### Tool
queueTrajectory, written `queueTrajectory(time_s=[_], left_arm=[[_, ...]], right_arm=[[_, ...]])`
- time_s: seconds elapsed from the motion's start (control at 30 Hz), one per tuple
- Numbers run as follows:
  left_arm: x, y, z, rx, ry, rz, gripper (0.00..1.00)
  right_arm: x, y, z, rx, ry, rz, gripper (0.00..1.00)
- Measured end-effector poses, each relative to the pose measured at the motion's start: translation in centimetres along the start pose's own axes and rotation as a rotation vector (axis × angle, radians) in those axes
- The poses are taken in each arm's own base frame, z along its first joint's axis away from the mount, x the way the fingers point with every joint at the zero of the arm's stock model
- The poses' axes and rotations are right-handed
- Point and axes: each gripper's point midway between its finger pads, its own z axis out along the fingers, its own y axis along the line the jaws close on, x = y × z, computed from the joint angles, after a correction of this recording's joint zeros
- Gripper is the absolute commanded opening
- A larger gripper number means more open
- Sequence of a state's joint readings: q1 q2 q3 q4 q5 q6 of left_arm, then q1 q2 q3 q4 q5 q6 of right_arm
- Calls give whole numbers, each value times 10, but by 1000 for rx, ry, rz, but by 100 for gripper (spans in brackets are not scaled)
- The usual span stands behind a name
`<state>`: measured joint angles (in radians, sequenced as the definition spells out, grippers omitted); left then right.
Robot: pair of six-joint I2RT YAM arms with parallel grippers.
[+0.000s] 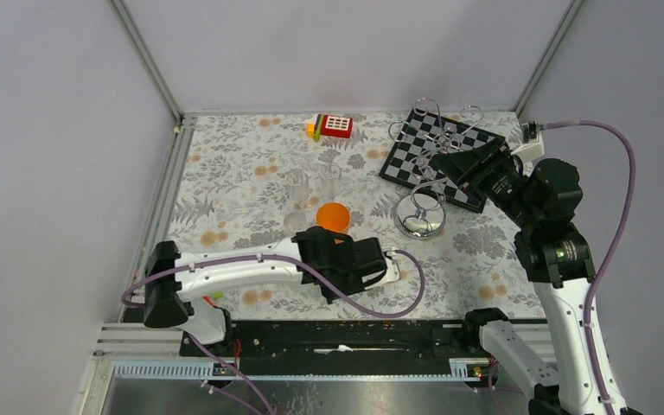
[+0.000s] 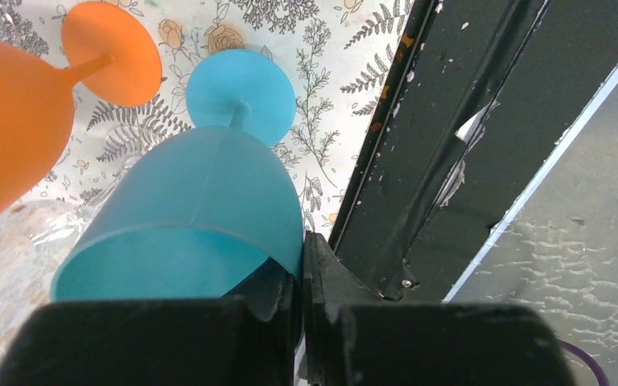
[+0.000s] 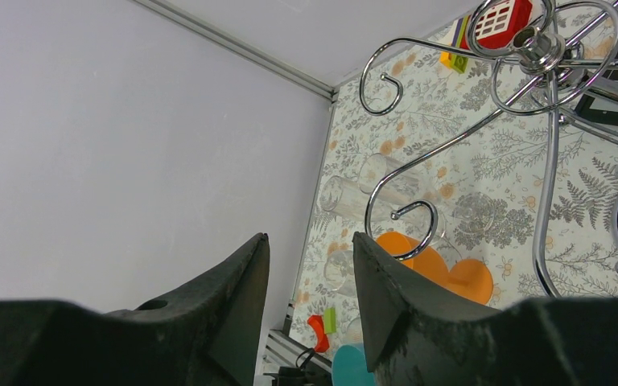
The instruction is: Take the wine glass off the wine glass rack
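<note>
My left gripper (image 2: 302, 265) is shut on the rim of a blue wine glass (image 2: 201, 201), one finger inside the bowl and one outside. The glass points foot-down at the table; I cannot tell whether its foot touches. From the top, the left gripper (image 1: 346, 259) hides this glass. The chrome wine glass rack (image 1: 419, 216) stands at the right-middle, and the curled arms that show in the right wrist view (image 3: 549, 161) are bare. My right gripper (image 3: 312, 237) is open and holds nothing, high beside the rack's top (image 1: 445, 164).
An orange wine glass (image 1: 333, 216) stands just beyond the left gripper, close to the blue one (image 2: 16, 112). Clear glasses (image 1: 298, 186) stand further back. A checkered board (image 1: 415, 151) lies behind the rack, a red toy (image 1: 335, 126) at the far edge, and the black rail (image 2: 451, 121) at the near edge.
</note>
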<state>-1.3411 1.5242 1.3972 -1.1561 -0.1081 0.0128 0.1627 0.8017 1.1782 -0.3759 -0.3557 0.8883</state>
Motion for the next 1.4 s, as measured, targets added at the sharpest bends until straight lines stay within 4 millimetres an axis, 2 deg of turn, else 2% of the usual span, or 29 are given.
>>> queueTrajectory(time_s=[0.3,0.47,0.53,0.6,0.83,1.03,1.1,1.3,1.4], left_arm=[[-3,-2,23,4,74,31,0],[-4,-2,23,6,70,34,15],[-6,-3,23,9,62,38,23],[-7,-3,24,15,57,42,35],[-12,-4,21,18,40,46,57],[-27,8,-2,-37,-55,33,73],[-32,13,-13,-60,-97,25,96],[-42,35,-51,-166,-244,-27,99],[-50,59,-81,-292,-380,-87,99]], right_arm=[[-1,1,-2,-3,-6,-5,51],[-2,0,-3,-1,-14,-5,52],[-1,0,-4,-1,-15,-5,52],[-1,0,-4,-1,-15,-6,52],[-2,2,-6,-6,-19,-8,53],[-2,3,-7,-8,-21,-8,55],[-2,3,-8,-11,-23,-9,55],[-3,9,-15,-29,-36,-18,60],[-4,11,-19,-34,-52,-30,76]])
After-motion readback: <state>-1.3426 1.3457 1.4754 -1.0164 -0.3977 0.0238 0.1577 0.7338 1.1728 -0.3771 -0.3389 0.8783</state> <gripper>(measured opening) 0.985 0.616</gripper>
